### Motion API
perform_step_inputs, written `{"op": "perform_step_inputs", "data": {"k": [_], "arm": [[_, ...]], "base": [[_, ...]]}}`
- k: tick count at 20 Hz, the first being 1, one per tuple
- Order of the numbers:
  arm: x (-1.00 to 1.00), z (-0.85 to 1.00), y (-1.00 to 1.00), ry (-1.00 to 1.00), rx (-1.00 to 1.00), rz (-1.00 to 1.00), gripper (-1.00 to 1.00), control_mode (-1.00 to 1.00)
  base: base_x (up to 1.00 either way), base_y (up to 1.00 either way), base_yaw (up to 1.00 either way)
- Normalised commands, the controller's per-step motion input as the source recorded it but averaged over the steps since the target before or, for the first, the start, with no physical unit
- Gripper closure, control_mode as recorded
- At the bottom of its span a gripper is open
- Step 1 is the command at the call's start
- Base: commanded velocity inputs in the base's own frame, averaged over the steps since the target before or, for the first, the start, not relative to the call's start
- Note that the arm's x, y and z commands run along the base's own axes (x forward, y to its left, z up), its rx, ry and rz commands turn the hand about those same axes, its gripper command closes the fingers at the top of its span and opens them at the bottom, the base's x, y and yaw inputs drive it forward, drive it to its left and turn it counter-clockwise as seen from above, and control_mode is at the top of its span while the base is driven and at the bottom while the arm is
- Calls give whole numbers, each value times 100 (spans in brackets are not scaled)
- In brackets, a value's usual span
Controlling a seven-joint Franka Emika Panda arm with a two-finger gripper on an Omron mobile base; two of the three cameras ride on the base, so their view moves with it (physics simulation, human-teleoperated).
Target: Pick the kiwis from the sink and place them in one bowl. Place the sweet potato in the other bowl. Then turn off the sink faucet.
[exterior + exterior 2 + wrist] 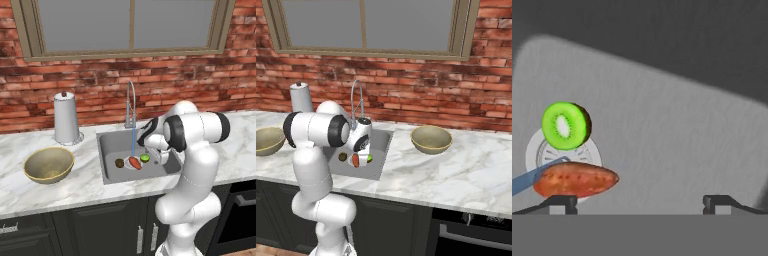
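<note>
- Gripper (640, 201): low in the sink (111, 142), fingers wide apart, nothing between them; bare steel floor ahead of it.
- Sweet potato (576, 179): lying over the drain (537, 152), just beside the left fingertip (560, 201).
- Green kiwi (565, 125): just beyond the potato, cut face showing.
- Brown kiwi (119, 163): left of the potato, near the basin's left wall.
- Faucet (131, 102): at the back rim, water (133, 141) running.
- Bowls: one (49, 164) left of the sink, one (431, 138) right, on marble counter (466, 170).
</note>
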Motion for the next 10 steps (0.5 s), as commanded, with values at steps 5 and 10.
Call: {"op": "perform_step_inputs", "data": {"k": [5, 10], "arm": [[34, -22, 0, 0, 0, 10, -100, -100], [38, -20, 0, 0, 0, 6, -100, -100]], "base": [[0, 0, 0], [0, 0, 0]]}}
